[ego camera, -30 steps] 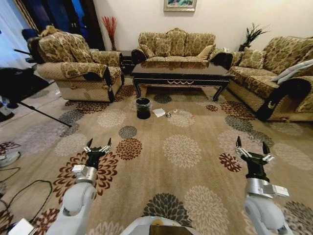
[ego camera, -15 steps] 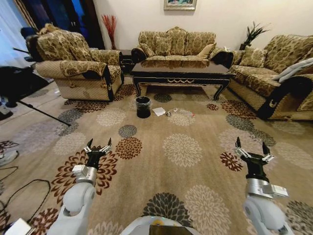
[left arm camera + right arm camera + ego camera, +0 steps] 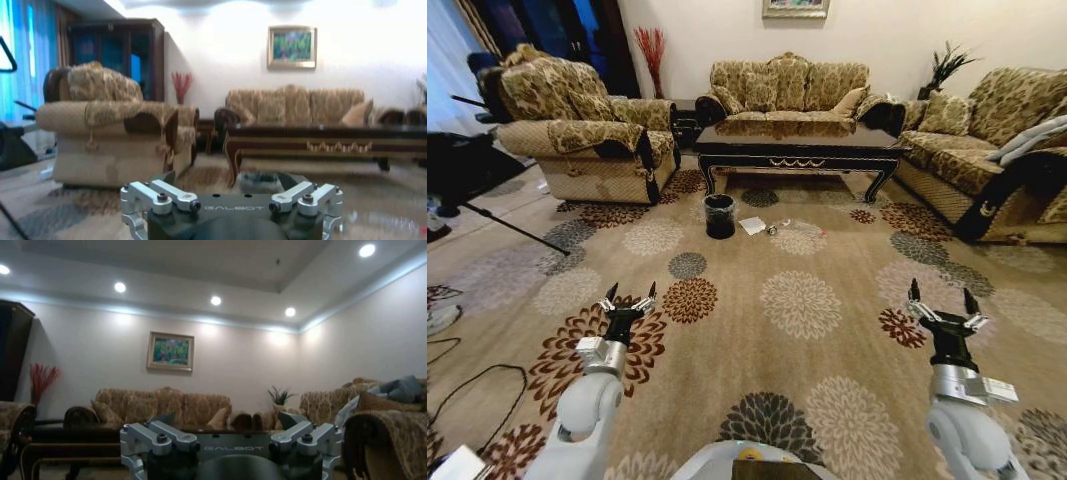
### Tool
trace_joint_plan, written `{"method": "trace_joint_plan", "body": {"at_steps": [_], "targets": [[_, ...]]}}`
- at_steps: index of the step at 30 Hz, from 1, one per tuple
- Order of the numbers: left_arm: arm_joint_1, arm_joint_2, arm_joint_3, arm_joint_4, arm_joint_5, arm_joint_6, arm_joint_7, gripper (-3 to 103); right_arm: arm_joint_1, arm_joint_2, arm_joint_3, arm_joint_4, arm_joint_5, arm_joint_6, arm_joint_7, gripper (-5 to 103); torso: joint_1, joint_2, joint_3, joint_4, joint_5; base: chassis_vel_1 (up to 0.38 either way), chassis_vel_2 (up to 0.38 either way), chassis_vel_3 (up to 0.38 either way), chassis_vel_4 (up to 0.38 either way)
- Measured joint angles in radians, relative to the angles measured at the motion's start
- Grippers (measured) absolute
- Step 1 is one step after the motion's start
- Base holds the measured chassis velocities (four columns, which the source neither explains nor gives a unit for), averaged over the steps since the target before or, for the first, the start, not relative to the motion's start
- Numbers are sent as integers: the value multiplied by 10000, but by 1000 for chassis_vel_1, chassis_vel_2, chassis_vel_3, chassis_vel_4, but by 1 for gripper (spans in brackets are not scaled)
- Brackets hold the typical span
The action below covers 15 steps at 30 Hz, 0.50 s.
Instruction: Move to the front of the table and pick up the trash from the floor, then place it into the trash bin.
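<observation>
The dark wood table stands far ahead between the sofas. In front of it on the flowered carpet floor lies the trash: a crumpled white paper, a tiny round object and a clear bottle. The black trash bin stands just left of the paper. My left gripper and right gripper are both open and empty, held high over the carpet well short of the trash. The left wrist view looks past its open gripper at the table.
An armchair sits to the left and a sofa to the right of the table. Another sofa stands behind it. A black stand leg and cables lie at the left. Open carpet leads to the trash.
The whole head view has shifted slightly, so the camera has moved with the base. Both arms keep the same pose and both grippers stay open.
</observation>
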Motion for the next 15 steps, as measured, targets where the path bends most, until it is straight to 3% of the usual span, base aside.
{"method": "trace_joint_plan", "body": {"at_steps": [6, 15], "targets": [[-63, 376, -389, -1142, -801, 357, -120, 100, -136, -375, 606, 670, -332, 26, -138, 100, -63, -233, -173, 0, -2, 0, 0, 0, 0], [88, 127, -108, -913, -424, 46, -149, 100, -264, -242, 367, 474, -636, 77, -215, 100, -101, -444, -344, 0, -1, 0, 0, 0, 0]]}}
